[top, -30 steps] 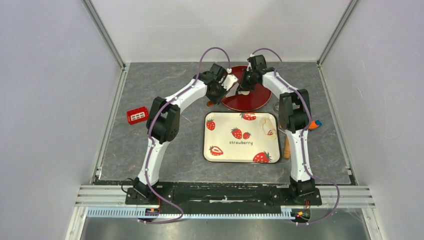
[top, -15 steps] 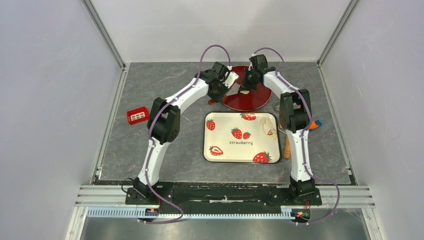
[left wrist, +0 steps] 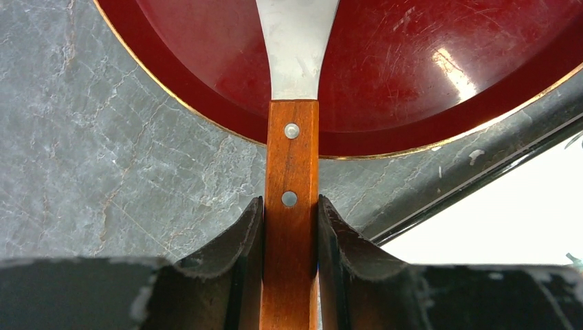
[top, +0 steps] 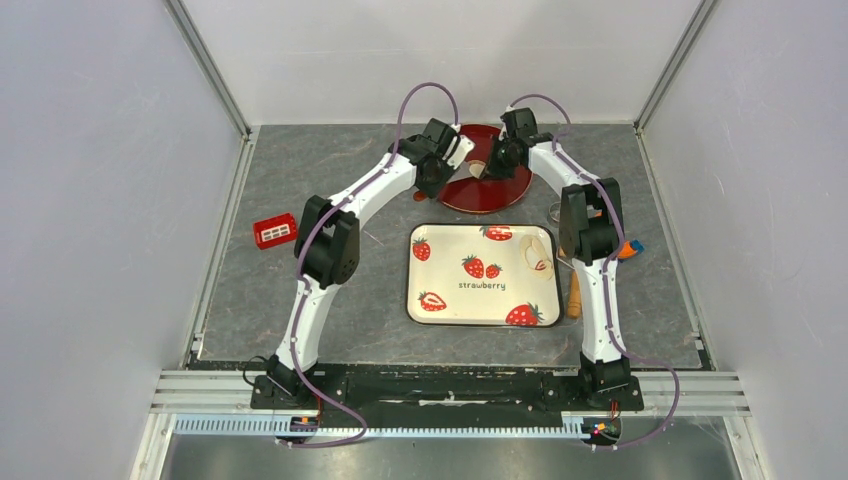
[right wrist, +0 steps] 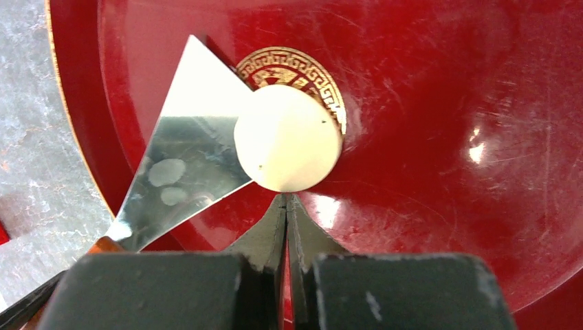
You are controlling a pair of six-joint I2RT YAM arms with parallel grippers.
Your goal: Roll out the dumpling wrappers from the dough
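A thin round cream dumpling wrapper lies over the gold emblem of the red plate, its left part resting on a spatula's steel blade. My right gripper is shut, its tips just at the wrapper's near edge. My left gripper is shut on the spatula's wooden handle, and the blade reaches over the plate. In the top view both grippers, left and right, meet over the plate at the back.
A strawberry tray sits in front of the plate, with a pale dough scrap at its right end. A red box lies at the left. A wooden rolling pin and an orange-blue item lie right of the tray.
The left gripper has moved a little toward the back over the plate. The wrapper by the right gripper has moved left and toward the back with the plate.
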